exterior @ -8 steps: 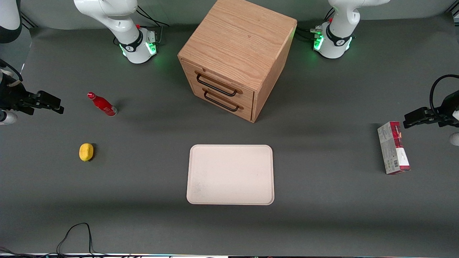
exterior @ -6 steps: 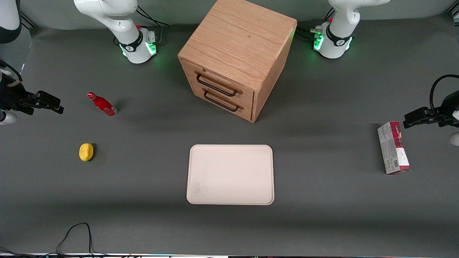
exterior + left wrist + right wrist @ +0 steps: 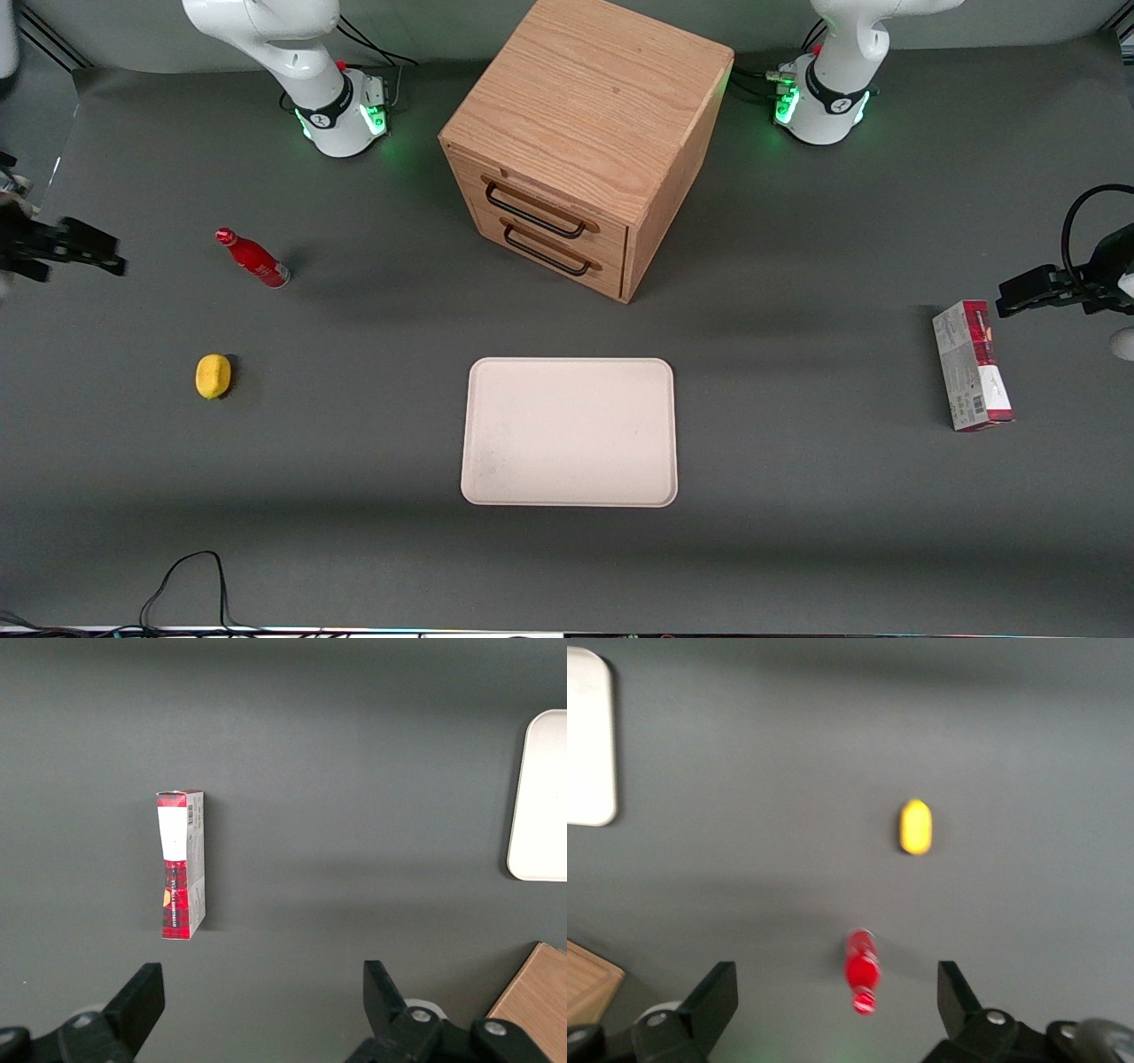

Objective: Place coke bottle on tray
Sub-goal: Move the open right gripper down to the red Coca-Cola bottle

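The approach step is judged in hand: the gripper [image 3: 837, 1010], fingers spread, is moving level toward the upright coke bottle [image 3: 251, 258], not yet over it.

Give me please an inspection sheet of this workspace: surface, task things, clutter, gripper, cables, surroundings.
Surface: dark grey table, no spills seen.
Coke bottle: standing on the table, toward the working arm's end, not held.
Tray: flat on the table, nothing on it, in front of the wooden drawer cabinet.
Clutter: lemon nearer the front camera than the bottle; red-and-grey carton toward the parked arm's end.
Gripper: open, above the table with the bottle between its fingers in the wrist view, not touching it.
Cables: black cable at the table's near edge.
Surroundings: white arm bases and a wall at the table's far side.
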`<state>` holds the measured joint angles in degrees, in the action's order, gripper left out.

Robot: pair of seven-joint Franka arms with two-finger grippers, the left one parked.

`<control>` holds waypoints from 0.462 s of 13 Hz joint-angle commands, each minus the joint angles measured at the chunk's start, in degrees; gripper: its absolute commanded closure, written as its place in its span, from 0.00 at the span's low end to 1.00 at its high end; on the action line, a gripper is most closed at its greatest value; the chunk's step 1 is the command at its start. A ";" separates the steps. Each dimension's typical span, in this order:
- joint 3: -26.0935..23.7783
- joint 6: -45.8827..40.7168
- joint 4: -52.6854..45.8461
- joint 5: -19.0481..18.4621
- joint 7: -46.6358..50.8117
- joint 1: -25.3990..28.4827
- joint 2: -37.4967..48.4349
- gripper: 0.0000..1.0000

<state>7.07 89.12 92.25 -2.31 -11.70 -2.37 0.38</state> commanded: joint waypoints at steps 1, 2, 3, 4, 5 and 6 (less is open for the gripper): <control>4.34 -0.53 9.04 -0.59 -3.33 0.35 8.90 0.00; 4.44 1.39 14.30 -0.68 -2.63 0.35 13.29 0.00; 4.35 2.71 19.32 -0.77 -1.67 0.35 17.16 0.00; 4.35 3.51 23.89 -0.77 -0.79 0.35 20.50 0.00; 4.35 4.82 27.94 -0.86 -0.69 0.35 23.58 0.00; 4.35 6.05 31.55 -0.94 -0.69 0.35 26.14 0.00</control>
<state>11.66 90.77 113.12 -2.31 -14.06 -2.63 18.24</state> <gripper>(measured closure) 0.000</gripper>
